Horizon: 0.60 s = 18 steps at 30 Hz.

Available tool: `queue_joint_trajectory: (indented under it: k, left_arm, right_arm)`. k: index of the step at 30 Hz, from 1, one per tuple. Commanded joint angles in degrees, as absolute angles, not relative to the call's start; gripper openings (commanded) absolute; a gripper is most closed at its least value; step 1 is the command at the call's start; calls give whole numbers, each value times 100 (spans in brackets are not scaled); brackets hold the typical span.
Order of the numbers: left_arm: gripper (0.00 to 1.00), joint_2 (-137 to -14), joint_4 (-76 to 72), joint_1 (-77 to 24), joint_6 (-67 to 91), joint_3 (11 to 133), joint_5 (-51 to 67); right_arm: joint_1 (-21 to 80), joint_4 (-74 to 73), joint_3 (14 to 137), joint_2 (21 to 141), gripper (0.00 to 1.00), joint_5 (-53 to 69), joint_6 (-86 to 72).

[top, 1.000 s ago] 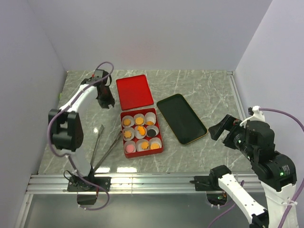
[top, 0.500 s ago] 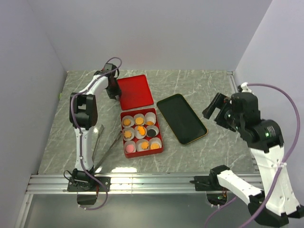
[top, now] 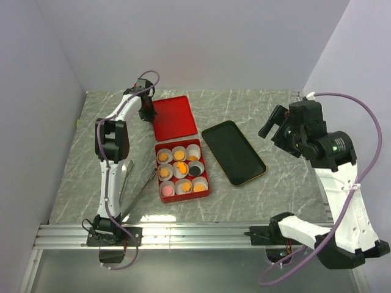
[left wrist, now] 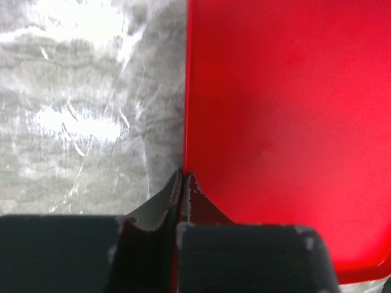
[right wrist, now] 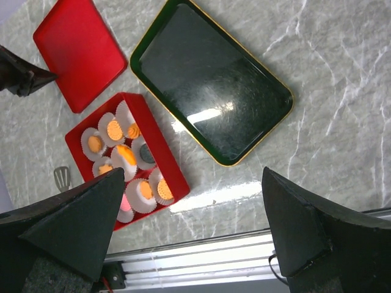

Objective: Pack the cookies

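The cookies sit in white paper cups inside a red box at mid table: mostly orange, one pink, and one cup holds something dark. They also show in the right wrist view. A red lid lies flat behind the box. My left gripper is at the lid's left edge. In the left wrist view the gripper is shut, with the edge of the lid between its fingers. My right gripper hangs open and empty, high over the table's right side.
A black tray with a gold rim lies right of the box, also in the right wrist view. Metal tongs lie left of the box. White walls enclose the table; a metal rail runs along the near edge.
My left gripper has moved back and right to the lid's left edge. My right arm has risen and swung toward the back.
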<state>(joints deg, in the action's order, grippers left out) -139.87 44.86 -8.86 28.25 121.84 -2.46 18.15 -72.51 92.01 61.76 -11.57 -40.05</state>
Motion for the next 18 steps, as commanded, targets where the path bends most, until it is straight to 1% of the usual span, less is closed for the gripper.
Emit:
queue_joint_trajectory:
  k: [1, 6, 11, 12, 13, 15, 16, 17, 18]
  left_arm:
    - [0, -14361, 4413, -879, 2707, 12278, -281]
    - [0, -14072, 4465, -870, 2944, 12761, -492]
    - [0, -12931, 4123, -923, 3041, 12990, -1158]
    - [0, -12746, 4105, -949, 3024, 13025, -1334]
    - [0, -12327, 4052, -1054, 2945, 12938, -1484]
    - [0, -11833, 3668, -1195, 2778, 12649, -1904]
    - [0, -11238, 3413, -1395, 2534, 12413, -2055]
    - [0, -10937, 3184, -1511, 2375, 11871, -2205]
    - [0, -10638, 2773, -1781, 2190, 11613, -2484]
  right_arm:
    - [1846, -7304, 9483, 6310, 100, -1222, -4149]
    - [1846, -7146, 9667, 6363, 100, -915, -3912]
    - [1819, -6768, 9878, 6486, 100, 147, -3534]
    - [1811, -6741, 10131, 6617, 100, 332, -3516]
    - [1802, -6663, 10264, 6679, 100, 760, -3498]
    - [1793, -6548, 10641, 6872, 100, 1228, -3568]
    - [1784, -6426, 10757, 6943, 100, 1465, -3734]
    - [1775, -6338, 10854, 7022, 100, 1999, -3857]
    - [1741, -6215, 10985, 7136, 100, 2282, -4015]
